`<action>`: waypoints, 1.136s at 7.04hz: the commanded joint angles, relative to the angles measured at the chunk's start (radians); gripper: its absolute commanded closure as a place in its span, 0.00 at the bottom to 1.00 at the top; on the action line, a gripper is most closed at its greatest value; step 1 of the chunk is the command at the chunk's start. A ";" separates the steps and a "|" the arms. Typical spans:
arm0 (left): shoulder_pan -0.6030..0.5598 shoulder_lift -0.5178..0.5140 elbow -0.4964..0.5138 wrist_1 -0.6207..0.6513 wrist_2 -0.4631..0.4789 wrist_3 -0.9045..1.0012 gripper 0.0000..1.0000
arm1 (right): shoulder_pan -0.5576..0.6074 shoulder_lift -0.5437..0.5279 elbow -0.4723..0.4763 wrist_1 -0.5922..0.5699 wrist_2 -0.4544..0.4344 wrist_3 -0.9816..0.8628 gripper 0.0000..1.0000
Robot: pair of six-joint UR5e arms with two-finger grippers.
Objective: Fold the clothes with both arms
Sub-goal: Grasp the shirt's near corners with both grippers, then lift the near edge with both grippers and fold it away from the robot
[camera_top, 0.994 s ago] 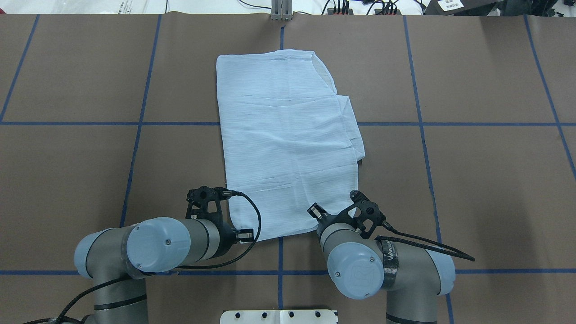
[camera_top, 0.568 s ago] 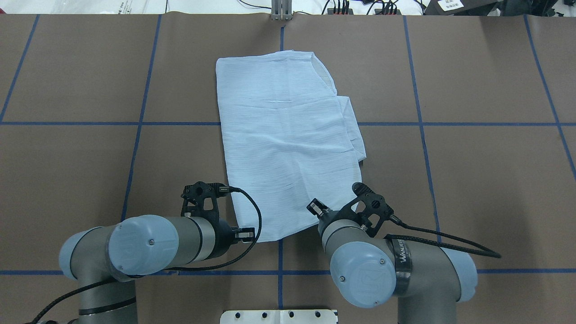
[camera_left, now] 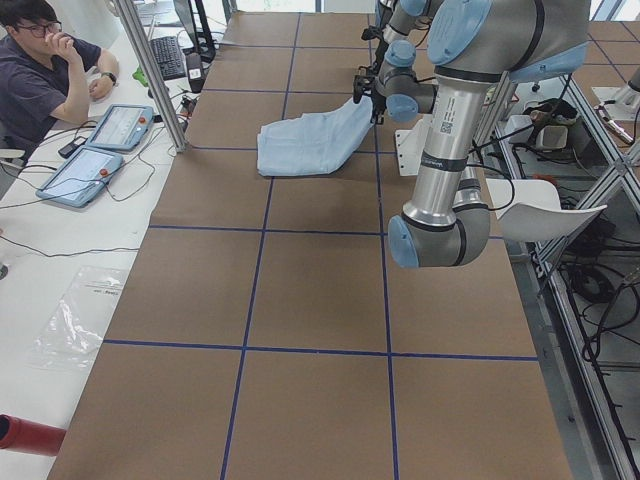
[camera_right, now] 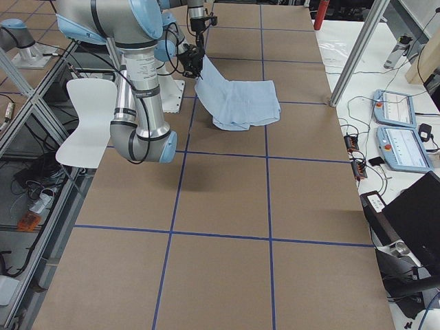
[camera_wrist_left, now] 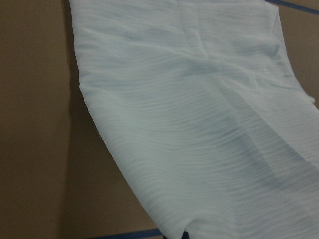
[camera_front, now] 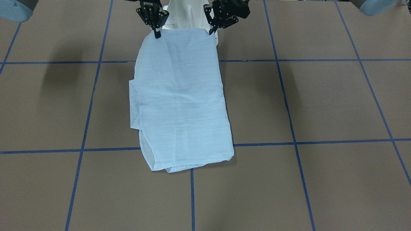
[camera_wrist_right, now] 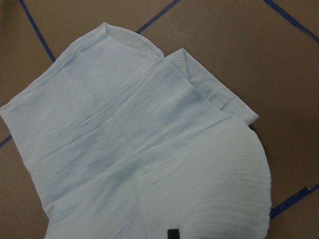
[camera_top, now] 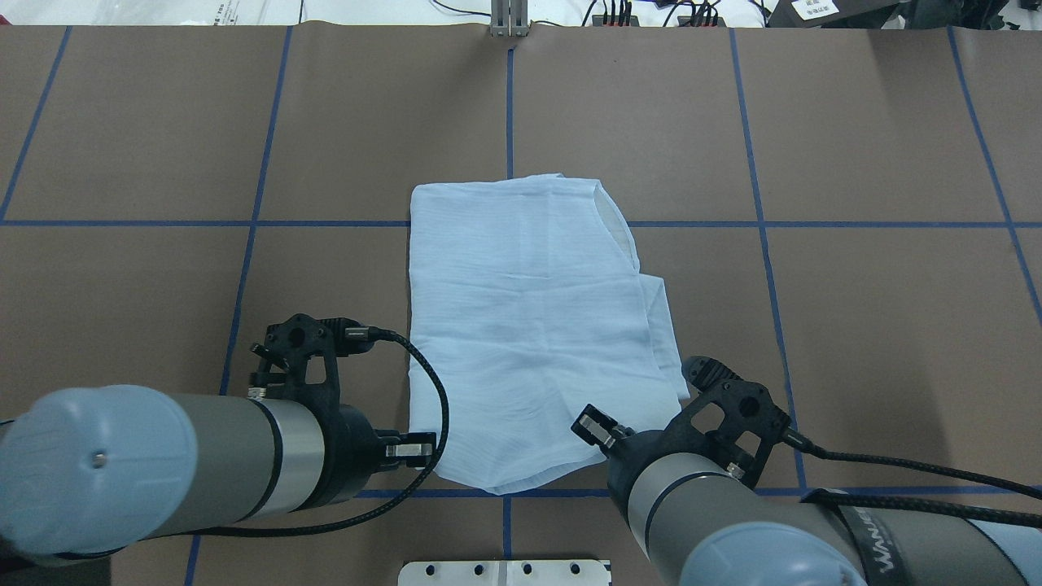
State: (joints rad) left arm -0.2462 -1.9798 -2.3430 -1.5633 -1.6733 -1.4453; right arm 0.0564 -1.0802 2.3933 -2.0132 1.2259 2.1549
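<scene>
While both my grippers pinch the near edge of the shirt [camera_top: 529,325], this edge hangs lifted above the table [camera_top: 895,325], close in front of my white base [camera_top: 505,572]. My left gripper [camera_top: 417,449] is pressed together on the near left corner. My right gripper [camera_top: 594,427] is pressed together on the near right corner. Between them the edge curves a little toward me. From there the cloth slopes down, and its far edge lies flat on the brown surface, just beyond the blue tape line [camera_top: 814,224] that runs across. The left side edge is nearly straight. On the right side a folded lower layer sticks out past the upper layer. Wide brown surface shows to the left and to the right of the shirt, and also beyond its far edge.
</scene>
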 commanded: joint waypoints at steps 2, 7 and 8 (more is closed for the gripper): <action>-0.057 -0.083 -0.038 0.161 -0.040 0.006 1.00 | 0.022 0.100 -0.020 -0.081 -0.008 -0.123 1.00; -0.296 -0.175 0.361 0.006 -0.034 0.186 1.00 | 0.276 0.106 -0.383 0.291 0.000 -0.354 1.00; -0.327 -0.200 0.502 -0.126 -0.034 0.192 1.00 | 0.308 0.115 -0.460 0.353 0.000 -0.383 1.00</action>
State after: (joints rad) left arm -0.5327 -2.1520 -1.9948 -1.5552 -1.7074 -1.2693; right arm 0.3192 -0.9720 2.0301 -1.7475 1.2248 1.8127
